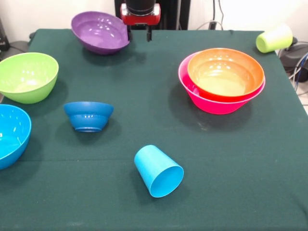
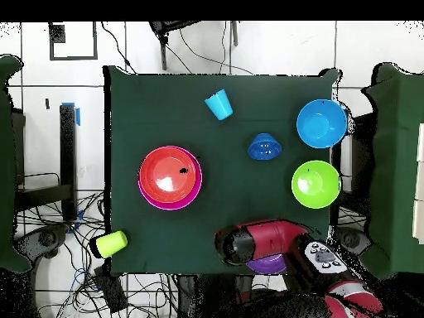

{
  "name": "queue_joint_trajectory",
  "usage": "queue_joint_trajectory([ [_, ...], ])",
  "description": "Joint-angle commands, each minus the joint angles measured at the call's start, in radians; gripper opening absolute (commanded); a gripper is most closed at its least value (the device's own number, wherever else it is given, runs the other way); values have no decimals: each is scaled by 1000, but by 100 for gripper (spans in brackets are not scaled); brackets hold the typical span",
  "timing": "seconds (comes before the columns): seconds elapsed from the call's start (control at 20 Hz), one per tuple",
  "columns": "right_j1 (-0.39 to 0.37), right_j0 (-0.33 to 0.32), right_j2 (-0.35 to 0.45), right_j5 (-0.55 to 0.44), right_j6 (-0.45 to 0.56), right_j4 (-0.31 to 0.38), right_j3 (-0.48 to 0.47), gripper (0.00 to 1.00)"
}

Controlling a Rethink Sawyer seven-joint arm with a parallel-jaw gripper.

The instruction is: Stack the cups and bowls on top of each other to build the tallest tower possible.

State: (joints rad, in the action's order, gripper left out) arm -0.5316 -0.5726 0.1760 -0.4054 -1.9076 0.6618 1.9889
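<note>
The tower is an orange bowl (image 1: 225,72) nested in a wider pink bowl (image 1: 211,103) at mid right, and in the overhead view the orange bowl (image 2: 169,172) nearly covers the pink bowl (image 2: 159,204). My gripper (image 1: 139,37) hangs open at the far edge, one finger right beside the rim of a tilted purple bowl (image 1: 100,32). A lime green bowl (image 1: 27,77), a sky blue bowl (image 1: 9,135) and a small dark blue bowl (image 1: 89,115) stand on the left. A sky blue cup (image 1: 159,171) lies on its side near the front. A yellow-green cup (image 1: 274,38) lies at the far right corner.
The dark green cloth (image 1: 144,91) covers the table. Cables and dark equipment sit off its far right corner. From above, the red arm (image 2: 261,240) hides most of the purple bowl (image 2: 267,265), and the yellow-green cup (image 2: 110,243) lies at the cloth's edge.
</note>
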Motion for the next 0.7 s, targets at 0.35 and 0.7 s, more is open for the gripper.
queue_joint_trajectory([
  [0.35,73,-65,125,-111,206,90,-139,100],
  [0.7,24,-53,143,-165,192,65,-117,100],
])
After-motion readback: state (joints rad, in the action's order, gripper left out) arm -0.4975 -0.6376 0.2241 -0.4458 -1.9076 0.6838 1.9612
